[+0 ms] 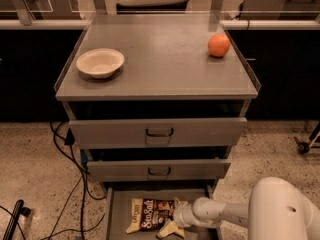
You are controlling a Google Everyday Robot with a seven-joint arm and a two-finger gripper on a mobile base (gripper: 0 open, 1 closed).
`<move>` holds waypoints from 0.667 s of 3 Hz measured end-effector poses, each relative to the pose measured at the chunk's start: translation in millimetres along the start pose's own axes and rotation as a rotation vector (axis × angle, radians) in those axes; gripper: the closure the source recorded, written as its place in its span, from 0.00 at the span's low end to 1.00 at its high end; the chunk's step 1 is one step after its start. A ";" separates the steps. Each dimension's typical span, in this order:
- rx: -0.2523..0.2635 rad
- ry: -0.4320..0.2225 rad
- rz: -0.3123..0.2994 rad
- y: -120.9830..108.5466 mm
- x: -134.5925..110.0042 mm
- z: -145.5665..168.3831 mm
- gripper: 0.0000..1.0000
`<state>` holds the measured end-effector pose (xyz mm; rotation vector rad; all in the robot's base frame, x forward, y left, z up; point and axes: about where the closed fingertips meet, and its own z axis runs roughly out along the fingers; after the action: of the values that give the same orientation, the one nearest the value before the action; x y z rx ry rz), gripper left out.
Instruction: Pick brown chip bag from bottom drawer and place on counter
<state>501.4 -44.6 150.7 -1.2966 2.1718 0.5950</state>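
Observation:
The brown chip bag (pixel 150 215) lies flat in the open bottom drawer (pixel 116 215), its white "Sea Salt" lettering facing up. My gripper (pixel 172 222) reaches in from the right on a white arm (pixel 225 213) and sits at the bag's right end, its cream fingers (pixel 169 229) touching the bag's edge. The counter (pixel 160 59) is the grey top of the cabinet above.
A cream bowl (pixel 100 62) sits at the counter's left and an orange (pixel 219 45) at its right rear. Two upper drawers with dark handles (pixel 159 132) are partly pulled out over the bottom drawer. Black cables (pixel 75 184) run along the floor at the left.

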 end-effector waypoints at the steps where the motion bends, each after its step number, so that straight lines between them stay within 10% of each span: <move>1: 0.016 0.022 -0.010 -3.5 13.1 17.1 0.00; 2: 0.018 0.025 -0.011 -3.9 15.1 20.2 0.22</move>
<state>503.4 -43.8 125.3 -1.3121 2.1836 0.5561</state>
